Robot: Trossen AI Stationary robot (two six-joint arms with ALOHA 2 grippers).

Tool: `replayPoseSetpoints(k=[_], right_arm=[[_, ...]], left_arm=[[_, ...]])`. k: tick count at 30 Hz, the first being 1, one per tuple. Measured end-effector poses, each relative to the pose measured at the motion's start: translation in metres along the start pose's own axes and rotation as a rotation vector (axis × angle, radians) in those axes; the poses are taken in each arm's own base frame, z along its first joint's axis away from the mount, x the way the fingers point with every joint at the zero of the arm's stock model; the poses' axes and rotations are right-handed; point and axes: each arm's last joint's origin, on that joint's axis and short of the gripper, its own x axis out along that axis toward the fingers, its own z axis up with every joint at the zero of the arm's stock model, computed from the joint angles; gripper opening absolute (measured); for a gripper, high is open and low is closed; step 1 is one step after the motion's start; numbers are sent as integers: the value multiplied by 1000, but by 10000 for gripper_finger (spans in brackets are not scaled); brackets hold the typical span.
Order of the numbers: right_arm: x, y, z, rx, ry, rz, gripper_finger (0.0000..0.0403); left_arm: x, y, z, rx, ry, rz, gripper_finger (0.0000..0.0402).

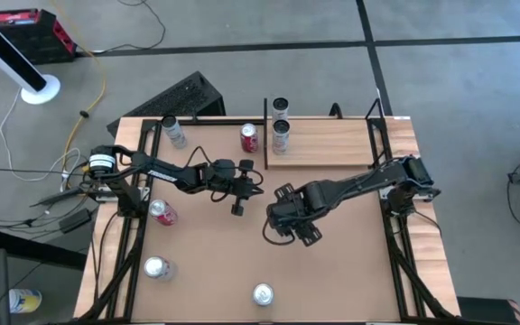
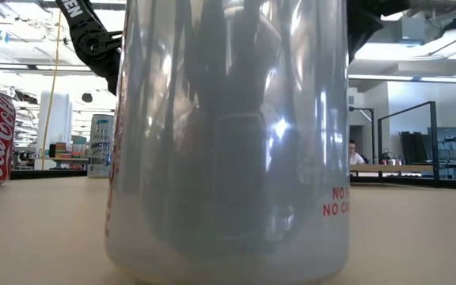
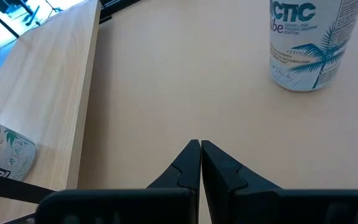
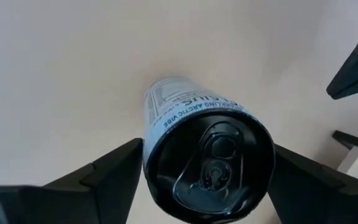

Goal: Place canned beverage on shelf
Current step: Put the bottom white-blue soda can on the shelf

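Looking past your right gripper [image 4: 201, 171], you see its fingers [image 4: 104, 171] spread, a can [image 4: 207, 155] standing upright between them, apart from both. Your left gripper [image 3: 200, 149] has fingers pressed together, shelf [image 3: 39, 106] beside them.

An open-plan lab: concrete floor [image 1: 242, 27], office desks [image 2: 402, 168] behind (monitors [image 2: 426, 146] too).

Two cans [image 1: 281, 123] on shelf [image 1: 332, 144]
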Motion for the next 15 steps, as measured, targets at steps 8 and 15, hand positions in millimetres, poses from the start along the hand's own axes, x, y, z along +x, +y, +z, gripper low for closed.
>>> replayPoseSetpoints(k=[8,15], right_arm=[[-6,0,-4,67,40,9,348],[-24,-7,-12,323,118,-8,356]], left_arm=[[0,0,0,0,0,0,0],[0,0,0,0,0,0,0]])
